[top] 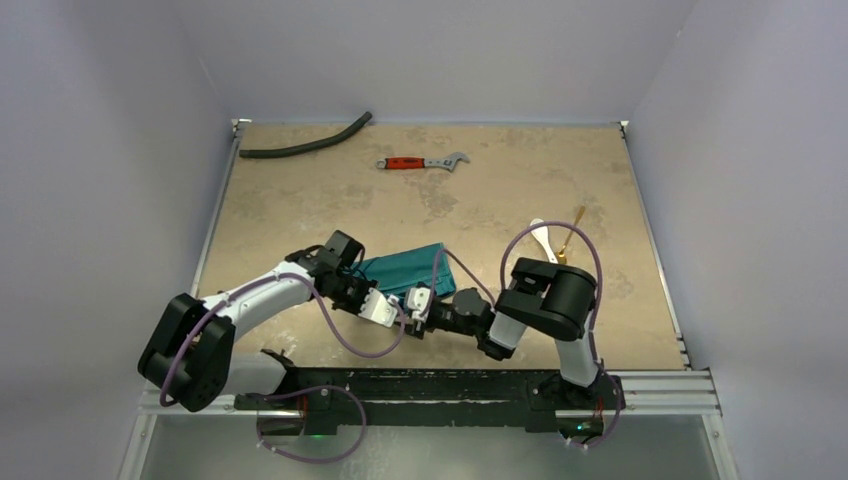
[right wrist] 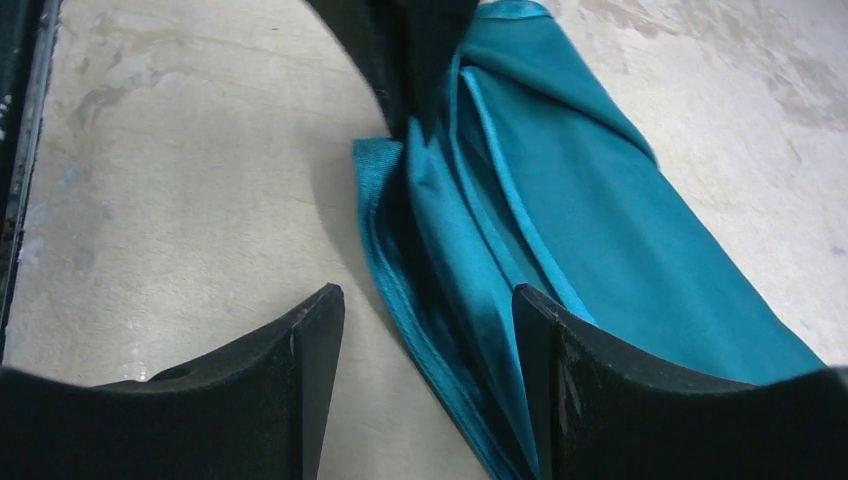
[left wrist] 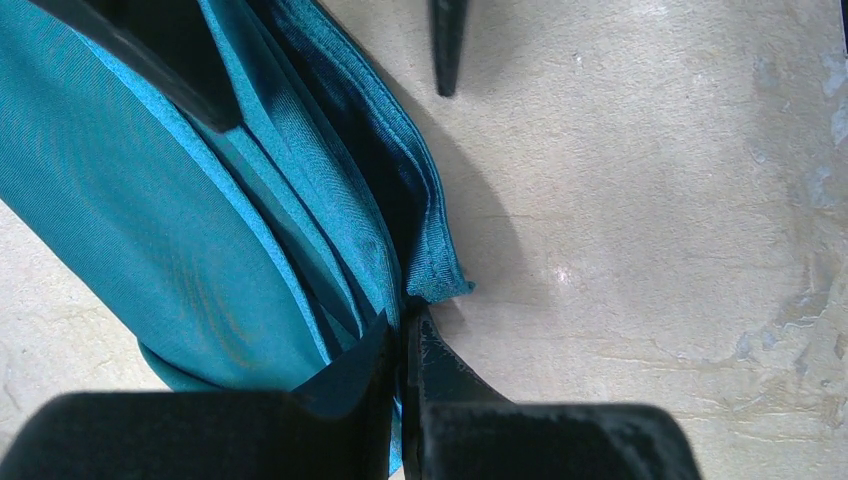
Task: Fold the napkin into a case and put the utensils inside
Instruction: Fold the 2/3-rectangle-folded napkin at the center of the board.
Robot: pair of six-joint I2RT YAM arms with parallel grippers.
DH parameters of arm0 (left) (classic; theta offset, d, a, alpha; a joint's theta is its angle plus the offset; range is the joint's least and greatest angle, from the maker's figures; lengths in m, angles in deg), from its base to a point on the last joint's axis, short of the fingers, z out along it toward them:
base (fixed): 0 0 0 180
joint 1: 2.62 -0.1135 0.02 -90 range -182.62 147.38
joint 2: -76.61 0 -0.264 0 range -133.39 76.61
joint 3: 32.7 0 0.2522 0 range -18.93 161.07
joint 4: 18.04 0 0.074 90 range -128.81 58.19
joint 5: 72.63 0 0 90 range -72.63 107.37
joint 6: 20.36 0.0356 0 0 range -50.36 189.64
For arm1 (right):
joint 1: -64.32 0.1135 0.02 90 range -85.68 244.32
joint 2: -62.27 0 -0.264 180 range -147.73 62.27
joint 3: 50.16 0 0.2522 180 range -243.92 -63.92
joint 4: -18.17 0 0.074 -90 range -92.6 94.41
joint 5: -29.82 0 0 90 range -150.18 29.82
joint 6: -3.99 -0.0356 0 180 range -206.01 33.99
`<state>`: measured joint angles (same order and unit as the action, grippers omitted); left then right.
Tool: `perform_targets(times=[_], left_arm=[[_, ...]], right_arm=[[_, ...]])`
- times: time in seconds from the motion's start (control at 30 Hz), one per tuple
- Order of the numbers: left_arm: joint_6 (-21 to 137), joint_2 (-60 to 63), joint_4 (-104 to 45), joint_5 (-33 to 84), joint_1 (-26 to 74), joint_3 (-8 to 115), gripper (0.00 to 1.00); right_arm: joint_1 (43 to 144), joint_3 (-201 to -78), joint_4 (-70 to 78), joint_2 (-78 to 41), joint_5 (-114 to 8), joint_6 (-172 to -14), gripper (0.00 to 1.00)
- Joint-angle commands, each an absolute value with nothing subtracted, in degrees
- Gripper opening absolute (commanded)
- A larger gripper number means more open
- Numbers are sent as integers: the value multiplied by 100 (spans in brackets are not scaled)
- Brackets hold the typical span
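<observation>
1. The napkin (top: 405, 270) is seen as a plain teal-green cloth with a slight sheen and a stitched hem. It is folded into a long strip of several overlapping layers.
2. The napkin is laid on the tan, mottled table (top: 480, 200), near its middle and just beyond the 2 wrists.
3. The left gripper (left wrist: 405, 335) is clamped on a hemmed corner of the napkin, its fingers pressed together on the cloth.
4. The jaws of the right gripper (right wrist: 425, 340) are held apart. 1 finger is over bare table and the other over the cloth, with the layered edge between them; nothing is gripped.
5. 2 utensils are counted: 1 white spoon (top: 541, 240) and 1 wooden utensil (top: 572, 232). They lie side by side to the right, well apart from the napkin.
6. 1 red-handled wrench (top: 420, 162) and 1 black hose (top: 305, 140) are seen at the far side.
</observation>
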<state>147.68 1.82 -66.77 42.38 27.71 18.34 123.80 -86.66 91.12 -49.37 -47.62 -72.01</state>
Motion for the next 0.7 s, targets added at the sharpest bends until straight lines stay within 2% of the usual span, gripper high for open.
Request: perform_targets(times=[0.0, 0.27, 0.67], left_arm=[[14772, 129, -6740, 4540, 2713, 2072, 0], [14751, 115, -6774, 4561, 2700, 2097, 0], [14670, 68, -6703, 4624, 2695, 2159, 0]], right_arm=[[12729, -8941, 10826, -5221, -5339, -6477, 66], [12921, -9265, 11669, -5853, -5994, -6201, 67], [13015, -9533, 12241, -6474, -6044, -5964, 66]])
